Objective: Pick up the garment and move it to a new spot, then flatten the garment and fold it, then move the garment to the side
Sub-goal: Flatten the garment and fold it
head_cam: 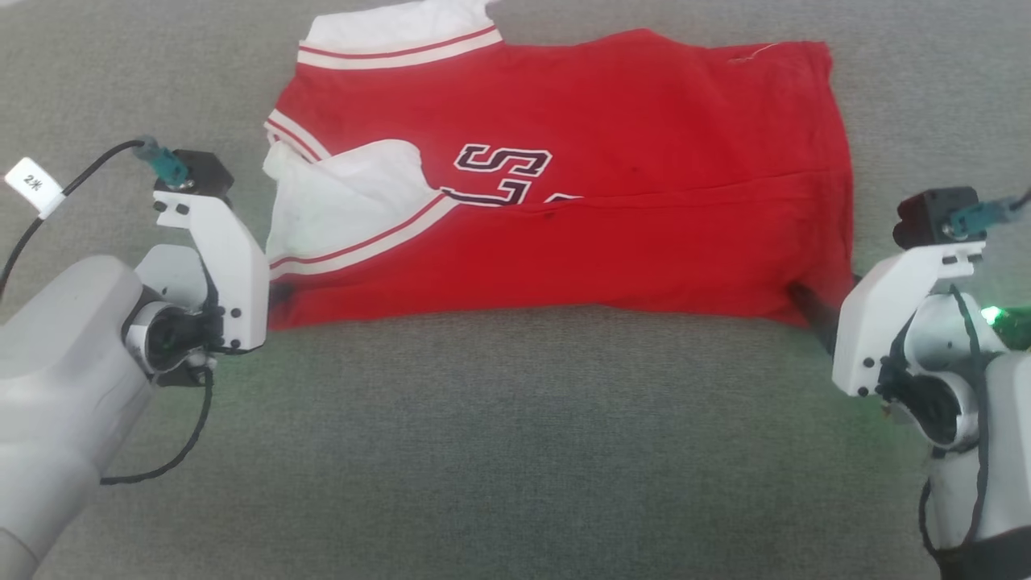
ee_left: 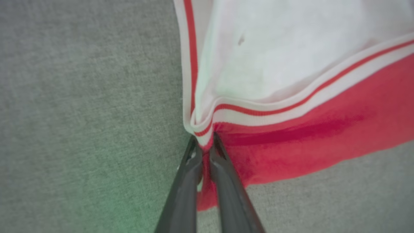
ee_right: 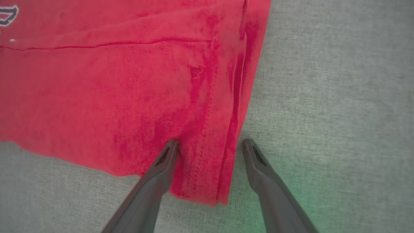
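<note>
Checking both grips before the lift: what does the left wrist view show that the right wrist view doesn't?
Left wrist: left gripper shut on the garment at its white striped trim, white lining above. Right wrist: right gripper open, fingers either side of the red hem edge; a bit of chest print. Both: the garment on the grey surface.

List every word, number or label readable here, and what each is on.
"S": chest print on the garment; the characters below it are cut off by a fold.
"2" plus a small unclear mark: white tag on the cable at the head view's left.
No other text.
</note>
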Tool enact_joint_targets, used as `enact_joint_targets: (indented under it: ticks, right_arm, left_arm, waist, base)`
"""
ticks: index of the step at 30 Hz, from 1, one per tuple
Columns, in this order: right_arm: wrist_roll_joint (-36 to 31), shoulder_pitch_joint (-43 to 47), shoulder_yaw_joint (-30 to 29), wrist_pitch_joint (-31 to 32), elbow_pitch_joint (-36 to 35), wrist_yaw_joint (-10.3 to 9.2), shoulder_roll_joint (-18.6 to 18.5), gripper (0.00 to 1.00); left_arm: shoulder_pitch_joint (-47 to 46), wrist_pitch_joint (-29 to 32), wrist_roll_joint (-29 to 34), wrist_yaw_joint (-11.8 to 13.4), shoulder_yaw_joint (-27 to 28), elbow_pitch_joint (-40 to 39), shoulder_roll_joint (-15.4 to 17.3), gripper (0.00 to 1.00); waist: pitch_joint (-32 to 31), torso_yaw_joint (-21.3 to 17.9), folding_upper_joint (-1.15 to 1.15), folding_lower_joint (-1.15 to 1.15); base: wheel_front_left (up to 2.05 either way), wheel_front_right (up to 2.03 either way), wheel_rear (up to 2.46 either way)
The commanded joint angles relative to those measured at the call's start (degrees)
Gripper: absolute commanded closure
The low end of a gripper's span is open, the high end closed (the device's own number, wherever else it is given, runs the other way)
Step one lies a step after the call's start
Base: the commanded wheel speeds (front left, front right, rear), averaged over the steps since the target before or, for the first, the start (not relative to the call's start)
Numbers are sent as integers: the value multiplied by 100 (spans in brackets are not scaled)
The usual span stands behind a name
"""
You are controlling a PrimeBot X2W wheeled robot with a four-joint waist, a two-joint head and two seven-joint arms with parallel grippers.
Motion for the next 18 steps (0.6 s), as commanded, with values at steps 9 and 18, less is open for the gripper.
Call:
enact_joint_targets:
  ticks: [9, 18]
  right_arm:
    - [-194, -147, 227, 587, 330, -1, -223, 100]
    - [-94, -150, 166, 499, 19, -5, -497, 100]
  left_arm:
    - [149, -160, 158, -202, -241, 331, -487, 100]
    - [-73, -208, 277, -211, -217, 280, -230, 100]
  waist:
    - [58, 182, -1, 0]
    - [-143, 258, -1, 0]
  base:
    - [0, 0, 0]
    - [0, 0, 0]
